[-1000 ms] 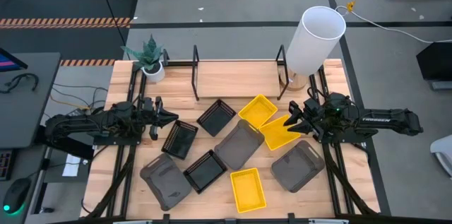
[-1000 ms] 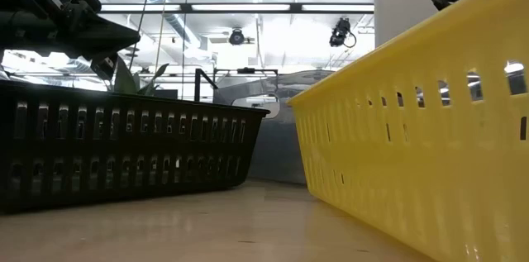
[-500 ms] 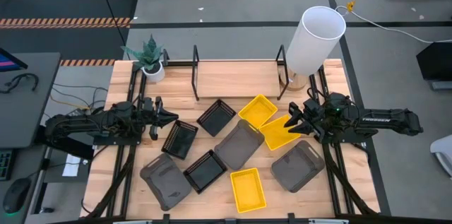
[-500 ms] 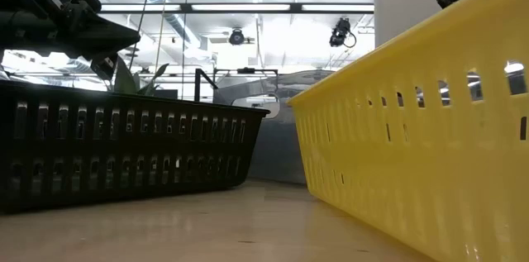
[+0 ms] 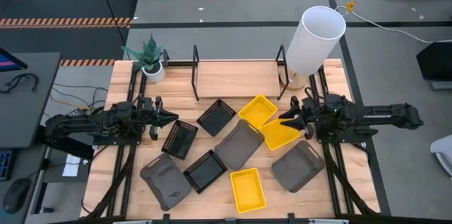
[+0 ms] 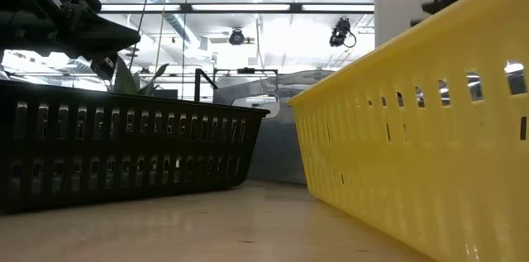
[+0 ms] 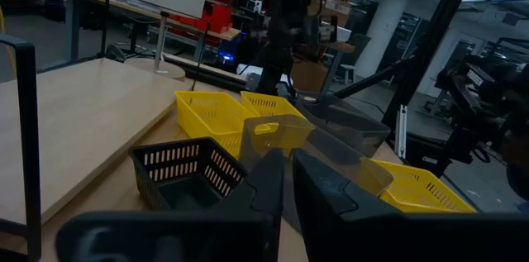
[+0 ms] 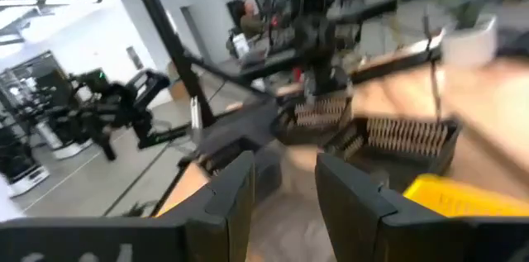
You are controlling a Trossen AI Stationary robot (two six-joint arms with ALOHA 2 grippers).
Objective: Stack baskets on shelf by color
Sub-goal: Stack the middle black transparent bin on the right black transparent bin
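Nine baskets lie scattered on the table in front of the shelf (image 5: 236,79). Three are yellow (image 5: 258,109) (image 5: 279,136) (image 5: 247,189), three are black and slatted (image 5: 216,116) (image 5: 179,139) (image 5: 205,171), and three are dark grey (image 5: 239,143) (image 5: 165,179) (image 5: 298,166). My left gripper (image 5: 171,118) is shut and empty. It hovers beside the left black basket, and the far black one shows in the left wrist view (image 7: 186,171). My right gripper (image 5: 285,119) is open, as the right wrist view (image 8: 285,188) shows. It stands over the far right edge of the middle yellow basket, and I cannot tell whether it touches it.
A tall white cylinder (image 5: 314,40) stands at the shelf's right end. A potted plant (image 5: 150,60) stands at the far left corner. Black bracket uprights (image 5: 195,72) (image 5: 280,68) rise from the shelf. In the low view a black basket (image 6: 124,150) and a yellow basket (image 6: 413,154) fill the foreground.
My right gripper has moved a little toward the table's left and far edges, over the middle yellow basket, and its arm has straightened. The baskets and my left arm have kept still.
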